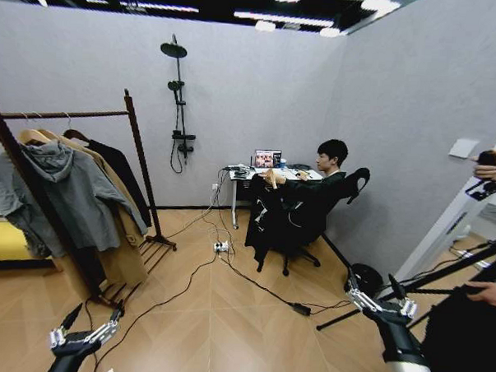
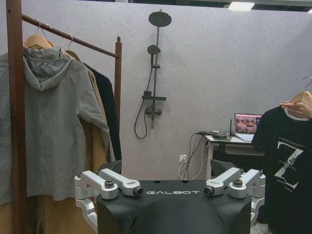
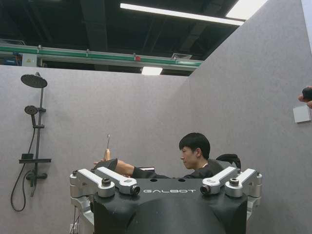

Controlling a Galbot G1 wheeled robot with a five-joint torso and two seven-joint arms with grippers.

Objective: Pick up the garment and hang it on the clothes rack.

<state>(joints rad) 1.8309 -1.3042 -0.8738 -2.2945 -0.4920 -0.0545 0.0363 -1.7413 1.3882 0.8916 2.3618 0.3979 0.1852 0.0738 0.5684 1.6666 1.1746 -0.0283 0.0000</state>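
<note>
Garment (image 1: 271,212), black on a pale hanger, is held up by the seated person's hand near the desk (image 1: 244,176), well apart from the clothes rack (image 1: 138,148) at the left, where a grey hooded sweatshirt (image 1: 62,190) and a tan coat (image 1: 122,230) hang. Cables (image 1: 228,272) cross the wooden floor (image 1: 225,333). Left gripper (image 1: 83,331) and right gripper (image 1: 383,303) hover low, both with fingers spread and holding nothing. Grey walls (image 1: 236,87) enclose the room.

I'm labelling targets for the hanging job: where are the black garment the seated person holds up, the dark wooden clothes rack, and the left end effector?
black garment on a wooden hanger (image 1: 267,216): head view, cloth middle.
dark reddish-brown wooden clothes rack (image 1: 139,148): head view, far post.
left end effector (image 1: 88,317): head view, between fingertips.
</note>
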